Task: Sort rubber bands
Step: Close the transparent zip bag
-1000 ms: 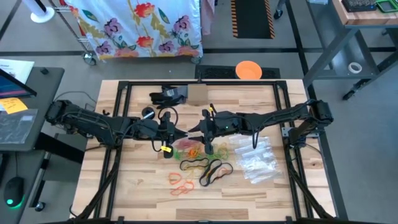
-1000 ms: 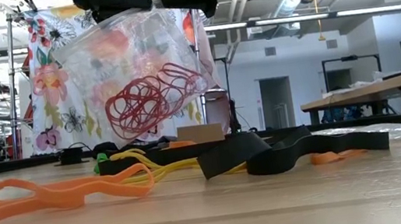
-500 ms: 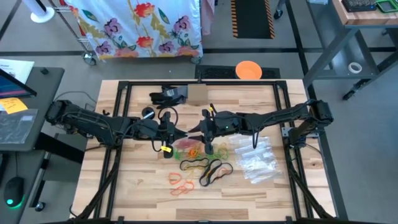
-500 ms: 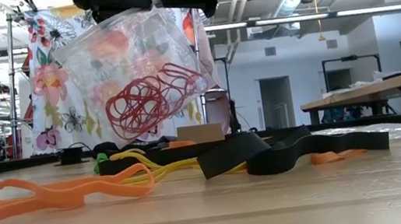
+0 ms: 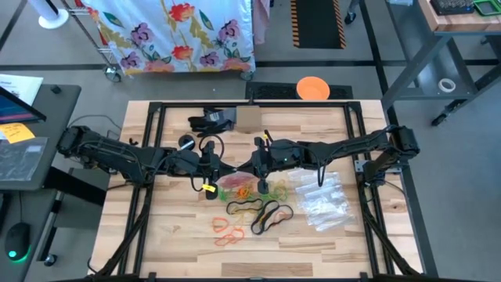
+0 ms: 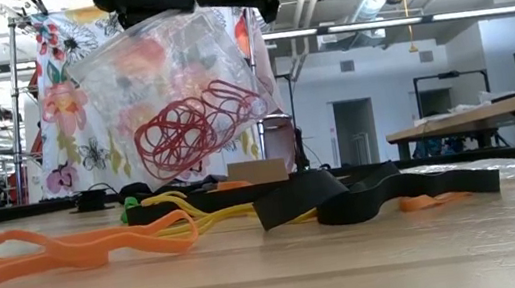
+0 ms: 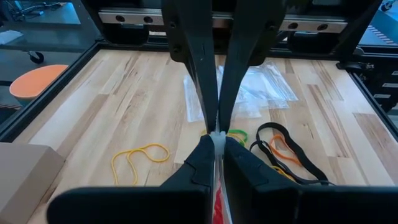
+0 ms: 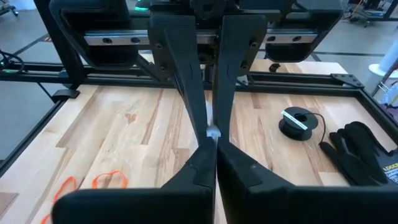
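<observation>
Sorting partly done — my left gripper (image 5: 221, 171) and right gripper (image 5: 249, 168), both clenched on the clear bag (image 6: 169, 86) of red rubber bands (image 6: 196, 124) above mid-table, while orange, yellow and black bands (image 5: 266, 215) remain loose toward the table's near edge.

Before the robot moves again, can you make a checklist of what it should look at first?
1. Left gripper shut on the clear bag: ok.
2. Right gripper shut on the bag's other top edge: ok.
3. Bag off the table: ok, it hangs in the air.
4. Red rubber bands inside the bag: ok.
5. Bag mouth open for more bands: not ok, both grippers pinch it together.
6. Loose bands still to sort: not ok; orange, yellow and black lie on the table.
</observation>
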### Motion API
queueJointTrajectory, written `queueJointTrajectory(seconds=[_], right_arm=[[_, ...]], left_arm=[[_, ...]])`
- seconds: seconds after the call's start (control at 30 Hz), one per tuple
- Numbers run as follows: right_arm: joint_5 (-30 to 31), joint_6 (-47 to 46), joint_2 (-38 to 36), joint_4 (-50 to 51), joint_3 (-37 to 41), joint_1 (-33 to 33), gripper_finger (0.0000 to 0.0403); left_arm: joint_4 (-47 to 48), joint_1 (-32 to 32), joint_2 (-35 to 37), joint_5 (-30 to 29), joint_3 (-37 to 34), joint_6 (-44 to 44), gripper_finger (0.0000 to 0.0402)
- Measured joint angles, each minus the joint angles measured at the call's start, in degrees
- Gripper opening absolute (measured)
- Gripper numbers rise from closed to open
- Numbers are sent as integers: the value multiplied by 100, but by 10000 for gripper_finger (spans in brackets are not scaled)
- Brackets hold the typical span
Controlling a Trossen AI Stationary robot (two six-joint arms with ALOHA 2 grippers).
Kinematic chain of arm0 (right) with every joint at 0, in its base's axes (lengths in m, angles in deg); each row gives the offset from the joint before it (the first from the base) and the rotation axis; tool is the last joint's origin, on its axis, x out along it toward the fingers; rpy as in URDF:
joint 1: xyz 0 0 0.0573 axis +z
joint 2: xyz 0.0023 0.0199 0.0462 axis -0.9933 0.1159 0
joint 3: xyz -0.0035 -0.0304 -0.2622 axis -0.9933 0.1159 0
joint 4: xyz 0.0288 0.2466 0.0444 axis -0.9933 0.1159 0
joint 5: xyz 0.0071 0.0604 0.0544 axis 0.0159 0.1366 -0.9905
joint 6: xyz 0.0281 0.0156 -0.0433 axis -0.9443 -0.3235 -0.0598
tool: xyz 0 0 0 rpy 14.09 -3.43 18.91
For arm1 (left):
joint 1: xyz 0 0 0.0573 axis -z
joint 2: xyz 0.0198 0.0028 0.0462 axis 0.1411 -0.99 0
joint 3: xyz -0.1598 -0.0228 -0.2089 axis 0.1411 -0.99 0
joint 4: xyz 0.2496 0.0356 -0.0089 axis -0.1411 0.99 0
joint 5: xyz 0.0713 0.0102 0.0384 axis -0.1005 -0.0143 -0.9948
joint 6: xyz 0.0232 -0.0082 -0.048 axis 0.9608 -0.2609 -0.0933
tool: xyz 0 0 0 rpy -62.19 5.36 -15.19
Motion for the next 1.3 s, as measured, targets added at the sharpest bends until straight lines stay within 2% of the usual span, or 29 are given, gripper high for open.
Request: queueJointTrajectory(seconds=[1.3], right_arm=[[140,140,-2,24,0,-27,0]], left_arm=[[321,0,2,-22,-2,-223,8]])
